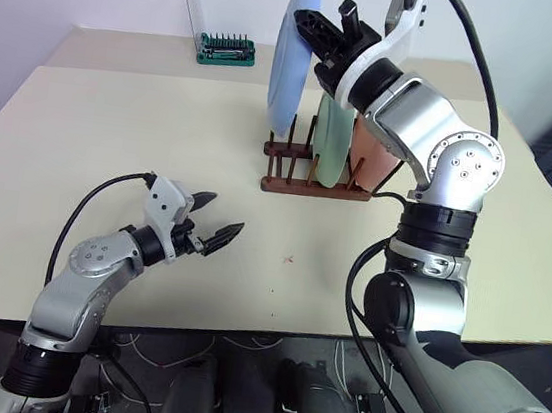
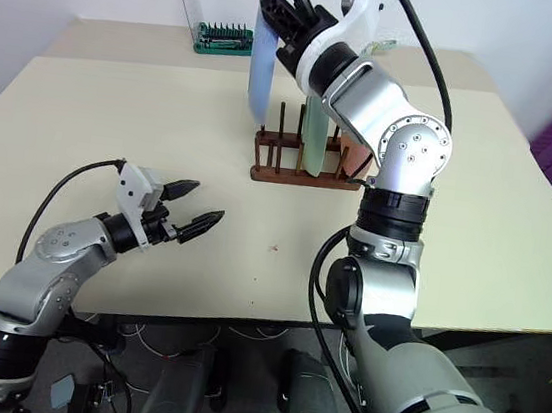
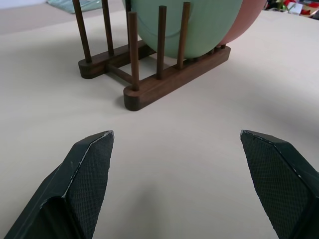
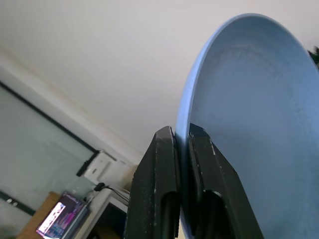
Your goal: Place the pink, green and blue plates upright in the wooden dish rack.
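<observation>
Wooden dish rack [image 1: 315, 176] standing toward 12 o'clock on the cream table [image 1: 112, 146], a little right of centre, its two dark rails carrying rows of thin upright pegs. Green plate [image 1: 332, 143] upright between pegs in the rack, pink plate [image 1: 373, 156] upright just behind it toward 3 o'clock, the two close together and possibly touching, though hard to tell with the arm across them. Blue plate [image 1: 295, 53] held on edge in the air above the rack's 9 o'clock end, its lower rim near the peg tops and apparently not yet seated between them. Right claw [image 4: 182, 144] pinched shut on the blue plate's rim, one black finger on each face, seen up close in the right wrist view with the plate's pale blue bowl spreading away from the fingers. Left claw [image 1: 216, 221] hovering low over the table toward 7 o'clock, well apart from the rack, fingers spread wide with nothing between them, pointing toward the rack, which appears beyond the fingertips [image 3: 92, 164] in the left wrist view. Green-based tool holder [image 1: 224, 51] with a clear lid standing at the far edge of the table, toward 11 o'clock, well apart from the rack.
</observation>
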You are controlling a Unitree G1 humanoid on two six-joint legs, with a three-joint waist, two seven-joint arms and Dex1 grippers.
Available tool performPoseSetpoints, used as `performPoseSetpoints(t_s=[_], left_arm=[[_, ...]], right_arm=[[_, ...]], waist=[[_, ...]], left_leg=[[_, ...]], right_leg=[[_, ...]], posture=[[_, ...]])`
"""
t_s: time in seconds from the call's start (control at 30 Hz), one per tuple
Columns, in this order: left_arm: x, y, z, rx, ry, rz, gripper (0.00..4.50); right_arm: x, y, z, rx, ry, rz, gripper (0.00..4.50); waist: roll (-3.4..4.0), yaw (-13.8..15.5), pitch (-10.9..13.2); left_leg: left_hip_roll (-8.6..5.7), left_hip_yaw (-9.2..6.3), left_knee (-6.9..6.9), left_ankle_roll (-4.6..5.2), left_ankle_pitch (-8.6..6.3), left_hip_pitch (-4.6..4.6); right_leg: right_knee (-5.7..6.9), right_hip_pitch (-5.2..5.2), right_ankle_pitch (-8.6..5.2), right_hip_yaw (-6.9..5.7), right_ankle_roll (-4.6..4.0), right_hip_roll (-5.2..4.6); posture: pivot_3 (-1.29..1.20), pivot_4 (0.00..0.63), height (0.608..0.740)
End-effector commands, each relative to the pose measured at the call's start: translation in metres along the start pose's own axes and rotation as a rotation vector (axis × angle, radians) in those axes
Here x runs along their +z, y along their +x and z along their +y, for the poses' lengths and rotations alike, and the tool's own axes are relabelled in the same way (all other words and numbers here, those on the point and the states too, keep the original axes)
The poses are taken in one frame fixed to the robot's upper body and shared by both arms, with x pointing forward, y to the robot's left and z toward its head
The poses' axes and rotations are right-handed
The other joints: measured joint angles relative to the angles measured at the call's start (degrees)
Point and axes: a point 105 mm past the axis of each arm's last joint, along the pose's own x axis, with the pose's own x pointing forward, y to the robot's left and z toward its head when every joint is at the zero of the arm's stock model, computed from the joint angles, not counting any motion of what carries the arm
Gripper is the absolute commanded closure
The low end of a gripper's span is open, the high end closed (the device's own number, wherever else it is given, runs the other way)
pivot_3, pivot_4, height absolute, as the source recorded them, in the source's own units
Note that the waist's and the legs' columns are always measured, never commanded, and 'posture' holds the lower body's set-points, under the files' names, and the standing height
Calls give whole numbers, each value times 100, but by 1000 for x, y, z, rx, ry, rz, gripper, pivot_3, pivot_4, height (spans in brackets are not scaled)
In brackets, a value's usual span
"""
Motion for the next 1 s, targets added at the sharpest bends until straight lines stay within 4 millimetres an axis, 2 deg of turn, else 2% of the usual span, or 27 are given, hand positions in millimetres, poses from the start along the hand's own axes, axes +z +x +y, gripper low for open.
performPoseSetpoints(t_s=[0.03, 0.2, 0.23, 0.3, 0.53, 0.73, 0.83, 0.93, 1.0], left_arm=[[14, 1, -6, -22, 25, -44, 313], [13, 1, -7, -22, 24, -42, 313], [13, 1, -7, -21, 23, -42, 313], [13, 0, -7, -20, 24, -40, 313], [13, 1, -8, -26, 28, -38, 313], [13, 4, -10, -35, 29, -41, 313], [13, 5, -11, -39, 28, -42, 313], [13, 5, -11, -38, 25, -42, 313], [12, 4, -10, -33, 24, -39, 313]], right_arm=[[4, 0, -2, 2, -7, -19, 4427], [-8, 4, -21, -54, -1, 14, 4427], [-10, 4, -23, -59, 0, 23, 4137], [-13, 5, -24, -59, 1, 34, 3484], [-10, 6, -22, -63, -34, 22, 56], [7, 1, 2, -2, -243, -22, 56], [17, -6, 14, 27, -421, -36, 56], [29, -21, 21, 50, -641, -43, 56], [34, -50, 37, 193, -797, -40, 56]], waist=[[0, 0, 0], [0, 0, 0], [0, 0, 0], [0, 0, 0], [1, 2, 0], [2, 6, 1], [2, 8, 1], [2, 18, 2], [0, 36, 1]], left_leg=[[0, 0, -1, 0, 0, 0], [0, 0, -1, 0, 0, -2], [0, 0, -2, 0, 0, -2], [0, 0, -2, 0, 0, -2], [0, 0, -5, 1, 0, -3], [1, 0, -8, 1, -1, -4], [0, 0, -12, 1, -1, -5], [0, 1, -17, 1, -1, -5], [-2, 1, -20, 1, -1, -6]], right_leg=[[-1, 0, 0, 0, 1, 0], [-6, 0, 0, 0, 1, 0], [-6, 0, 1, 0, 1, 0], [-7, 0, 1, 0, 1, 1], [-12, 1, -1, 0, 4, 1], [-17, 0, -16, 0, 9, 0], [-24, 0, -17, 0, 9, -1], [-31, 1, -18, 0, 8, -2], [-36, 0, -19, 0, 8, -3]], posture=[[0, 150, 730], [0, 150, 730], [0, 150, 730], [0, 150, 730], [0, 150, 730], [0, 150, 730], [0, 150, 730], [0, 150, 730], [0, 150, 730]])
